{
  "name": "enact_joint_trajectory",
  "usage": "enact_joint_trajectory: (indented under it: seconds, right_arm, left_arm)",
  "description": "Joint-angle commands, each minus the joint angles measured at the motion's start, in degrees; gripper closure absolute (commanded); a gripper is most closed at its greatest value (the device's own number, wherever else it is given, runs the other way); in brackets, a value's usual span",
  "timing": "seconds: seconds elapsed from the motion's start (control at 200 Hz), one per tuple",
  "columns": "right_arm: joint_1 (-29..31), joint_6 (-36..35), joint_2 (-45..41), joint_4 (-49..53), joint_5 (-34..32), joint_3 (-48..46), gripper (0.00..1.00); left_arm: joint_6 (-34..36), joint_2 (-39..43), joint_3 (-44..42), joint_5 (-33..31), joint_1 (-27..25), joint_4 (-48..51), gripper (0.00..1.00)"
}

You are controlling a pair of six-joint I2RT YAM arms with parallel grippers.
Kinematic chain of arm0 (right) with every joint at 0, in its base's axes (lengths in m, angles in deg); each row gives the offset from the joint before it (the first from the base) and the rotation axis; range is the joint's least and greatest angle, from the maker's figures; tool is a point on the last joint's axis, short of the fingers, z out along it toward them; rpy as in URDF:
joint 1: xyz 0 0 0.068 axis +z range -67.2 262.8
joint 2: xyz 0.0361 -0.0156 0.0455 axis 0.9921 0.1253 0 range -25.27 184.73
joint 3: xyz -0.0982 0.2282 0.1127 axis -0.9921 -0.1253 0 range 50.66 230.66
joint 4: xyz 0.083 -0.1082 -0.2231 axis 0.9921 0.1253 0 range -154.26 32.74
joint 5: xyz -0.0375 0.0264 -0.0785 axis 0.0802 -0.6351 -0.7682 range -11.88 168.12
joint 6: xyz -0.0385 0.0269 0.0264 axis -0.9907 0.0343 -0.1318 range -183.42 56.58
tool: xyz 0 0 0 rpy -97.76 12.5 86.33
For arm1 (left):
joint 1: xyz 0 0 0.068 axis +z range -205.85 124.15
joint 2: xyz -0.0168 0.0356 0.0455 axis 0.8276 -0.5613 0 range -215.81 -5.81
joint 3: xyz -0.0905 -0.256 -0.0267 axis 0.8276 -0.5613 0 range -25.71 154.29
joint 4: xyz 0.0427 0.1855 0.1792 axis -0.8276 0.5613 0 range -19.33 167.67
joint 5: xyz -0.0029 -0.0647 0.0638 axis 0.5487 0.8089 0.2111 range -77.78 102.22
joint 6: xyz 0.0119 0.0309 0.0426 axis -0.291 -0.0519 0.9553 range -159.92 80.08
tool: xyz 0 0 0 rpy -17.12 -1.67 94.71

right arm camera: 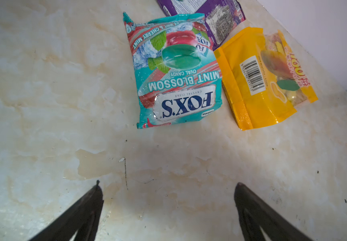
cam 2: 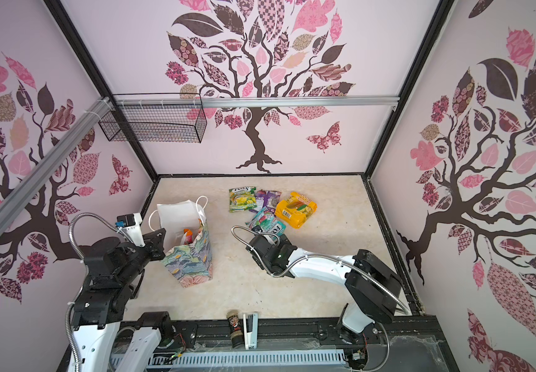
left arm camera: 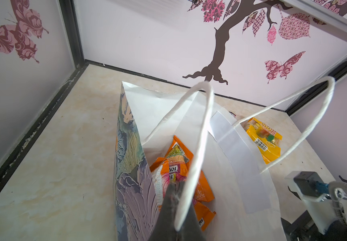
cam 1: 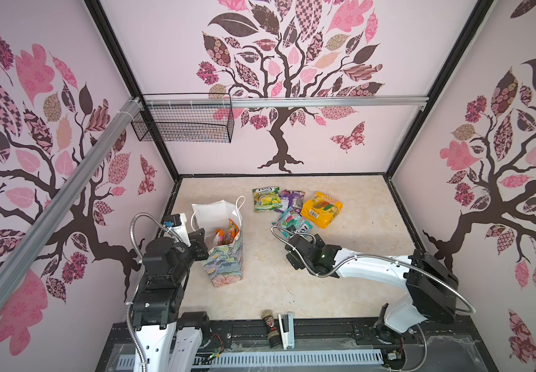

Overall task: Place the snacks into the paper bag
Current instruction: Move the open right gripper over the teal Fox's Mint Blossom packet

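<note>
You had orange packets [left arm camera: 191,167] bagged, left gripper [left arm camera: 175,187] clamped on the bag [cam 1: 224,261] rim, right gripper [right arm camera: 168,184] spread wide; teal [right arm camera: 176,71], yellow [right arm camera: 258,83], purple [cam 1: 292,199] and green packets [cam 1: 266,199] lay outside.

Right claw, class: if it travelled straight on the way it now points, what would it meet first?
Most likely the teal FOX'S packet, lying dead ahead of the open right claw; if it is angled steeply, the table first.
</note>
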State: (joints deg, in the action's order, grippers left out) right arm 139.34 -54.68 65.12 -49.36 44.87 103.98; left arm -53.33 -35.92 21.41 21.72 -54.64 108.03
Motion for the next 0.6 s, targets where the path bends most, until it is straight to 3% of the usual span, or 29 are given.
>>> enact_joint_trajectory:
  seconds: [0.0,0.595]
  right_arm:
    - [-0.02,-2.4,1.93,-4.3,-0.21,1.45,0.0]
    - [-0.57,-6.04,8.49,-6.92,0.52,4.58,0.02]
  left_arm:
    - [0.97,-0.15,0.66,-0.29,0.28,-0.28,1.0]
    - [0.94,0.43,0.43,-0.68,0.22,-0.09,1.0]
